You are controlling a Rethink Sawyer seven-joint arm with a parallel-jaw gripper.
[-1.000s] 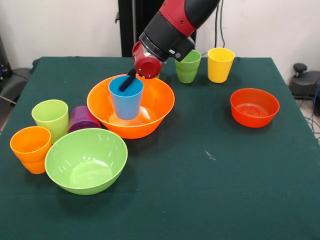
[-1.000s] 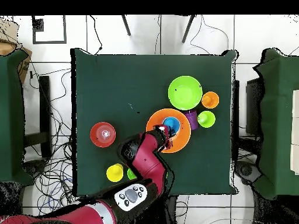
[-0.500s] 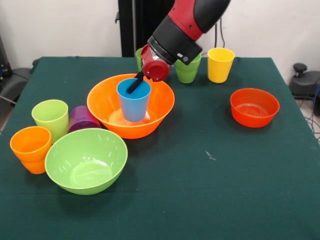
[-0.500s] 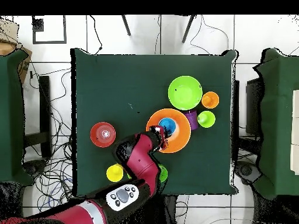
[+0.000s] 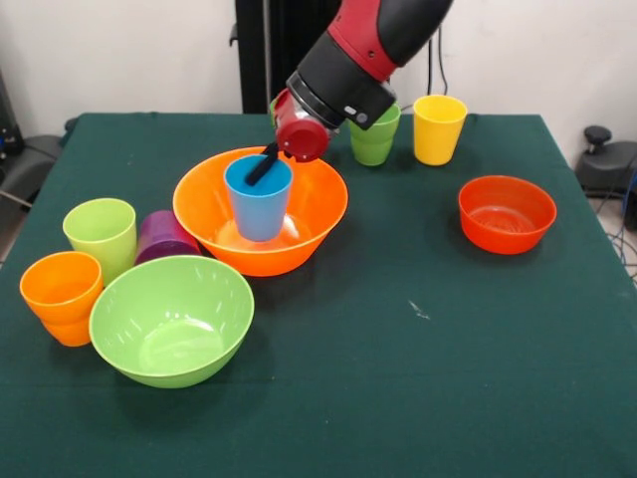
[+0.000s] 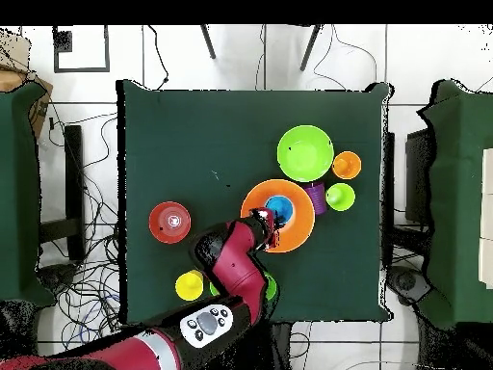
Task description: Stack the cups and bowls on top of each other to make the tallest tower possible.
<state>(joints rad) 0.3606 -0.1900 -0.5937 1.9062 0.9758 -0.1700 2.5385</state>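
Observation:
A blue cup (image 5: pixel 259 204) is upright inside the large orange bowl (image 5: pixel 318 214) at mid-table. My gripper (image 5: pixel 264 164) is shut on the cup's far rim, with one dark finger reaching down inside it. From above, the blue cup (image 6: pixel 280 207) sits in the orange bowl (image 6: pixel 298 231) with the gripper (image 6: pixel 272 218) at its edge. I cannot tell whether the cup's base touches the bowl. The large lime bowl (image 5: pixel 171 319) stands in front on the left, and the smaller red-orange bowl (image 5: pixel 506 214) on the right.
Lime cup (image 5: pixel 101 234), purple cup (image 5: pixel 164 237) and orange cup (image 5: pixel 62 297) cluster left of the bowls. A darker green cup (image 5: pixel 374 134) and a yellow cup (image 5: pixel 439 129) stand at the back, close to my arm.
The blue cup has shifted with my gripper inside the orange bowl: first toward the right, then back a little to the left. The other cups and bowls have stayed put.

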